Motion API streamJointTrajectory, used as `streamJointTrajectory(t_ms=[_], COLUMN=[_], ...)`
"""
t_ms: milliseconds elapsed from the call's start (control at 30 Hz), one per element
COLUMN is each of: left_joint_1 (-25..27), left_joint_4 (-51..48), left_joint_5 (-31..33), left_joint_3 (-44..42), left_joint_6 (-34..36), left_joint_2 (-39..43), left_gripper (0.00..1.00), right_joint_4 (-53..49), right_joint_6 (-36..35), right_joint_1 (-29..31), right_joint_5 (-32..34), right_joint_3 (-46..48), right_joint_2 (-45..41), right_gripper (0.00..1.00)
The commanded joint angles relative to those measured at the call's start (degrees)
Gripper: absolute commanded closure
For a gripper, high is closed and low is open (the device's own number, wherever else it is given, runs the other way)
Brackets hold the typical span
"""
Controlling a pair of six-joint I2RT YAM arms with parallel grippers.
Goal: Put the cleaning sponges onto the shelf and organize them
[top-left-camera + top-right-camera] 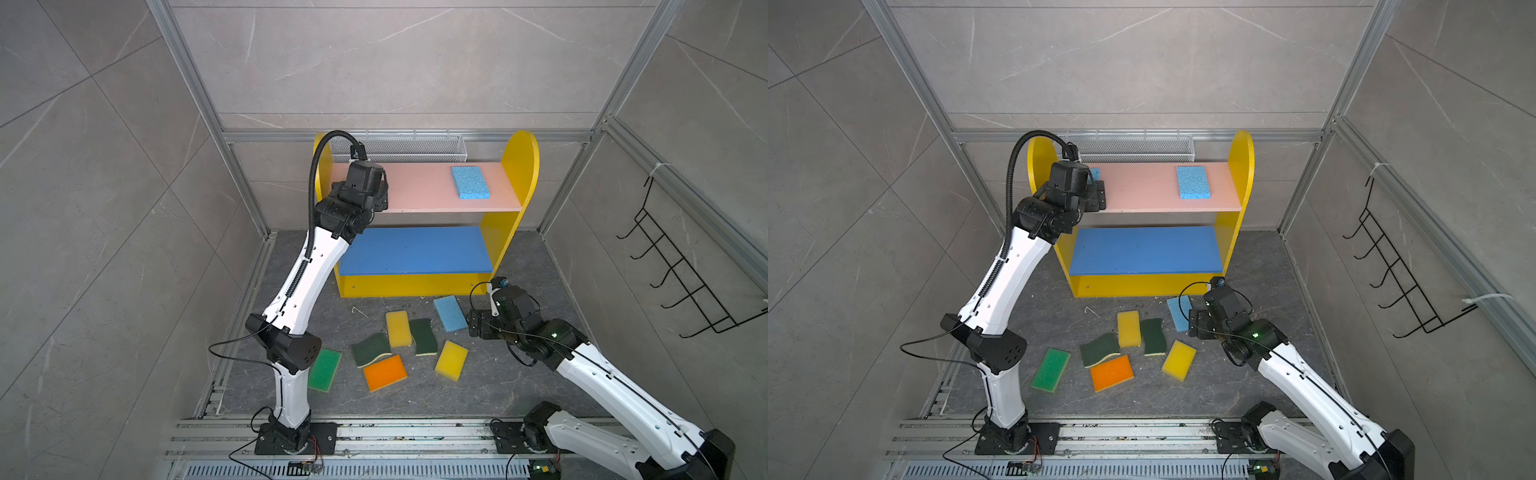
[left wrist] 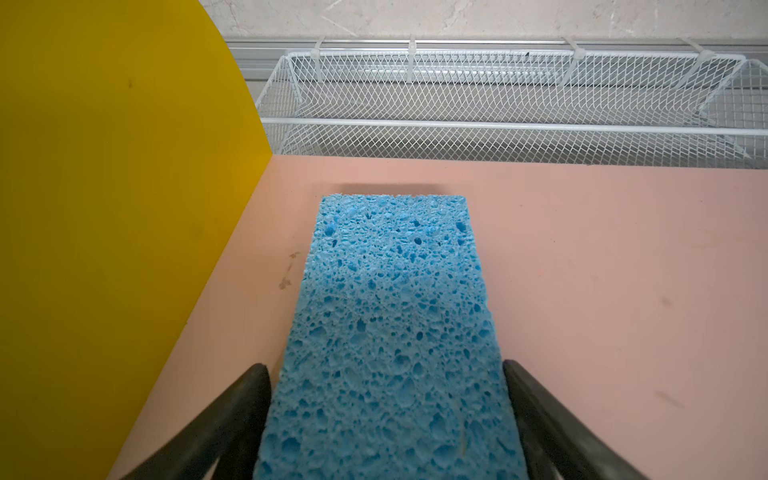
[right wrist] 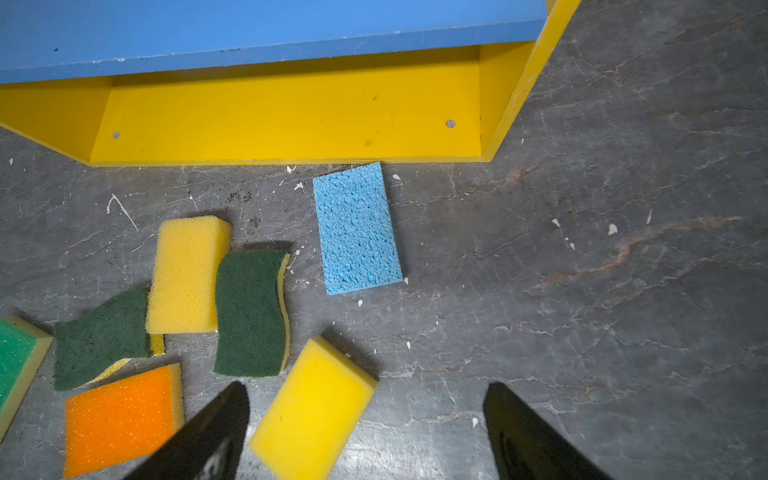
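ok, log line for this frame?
left gripper: astride light blue sponge on pink board, grip unclear | right gripper: open, empty, above floor | shelf: second blue sponge at board's other end | floor: seven sponges

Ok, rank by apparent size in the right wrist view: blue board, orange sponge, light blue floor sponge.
1. blue board
2. orange sponge and light blue sponge look alike; the orange lies nearer the camera, so unranked.
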State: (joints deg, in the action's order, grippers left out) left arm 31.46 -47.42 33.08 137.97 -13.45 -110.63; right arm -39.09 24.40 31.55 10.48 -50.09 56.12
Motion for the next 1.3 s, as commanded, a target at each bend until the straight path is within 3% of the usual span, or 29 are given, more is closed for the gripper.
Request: streamJointTrajectory(t_ms=[0,400,533,933,1133,1267], left_joint_1=[-0.35,2.34,2.82,3.66,3.62,3.60], left_joint_4=[-3.91,-2.19,-1.24,4.08,5.85,4.68], left_joint_5=[0.37,0.23,-2.52,-3.51,-8.30,-6.63], left_joint_3=[-1.80,-5.58,-7.59,-20.68,-19.34,-15.17], left_joint_6=[1.24,4.72,5.02,5.41,5.35,5.63], left_joint_2=[1.94,8.01,11.72,24.35,22.36,18.16], left_gripper=[0.12,0.11,0.09,0.08,0.06,0.05], right_joint_4=[-1.21,-1.16,-1.09,-2.82,-2.86,-3.39], right_joint_6=[-0.20,0.11,0.54,0.62,0.85,0.76], right_joint_1=[0.26,0.22,0.26,0.27,0.22,0.27], right_joint_5=[0.55,0.16,0.02,1.45,1.53,1.64], right_joint_3=[-0.23,-0.33,-0.36,-0.62,-1.24,-1.60], right_joint_2=[-0.14,0.42,0.66,-0.01,0.56,0.40], right_gripper=[0.09,0.09,0.09,0.09,0.09,0.09])
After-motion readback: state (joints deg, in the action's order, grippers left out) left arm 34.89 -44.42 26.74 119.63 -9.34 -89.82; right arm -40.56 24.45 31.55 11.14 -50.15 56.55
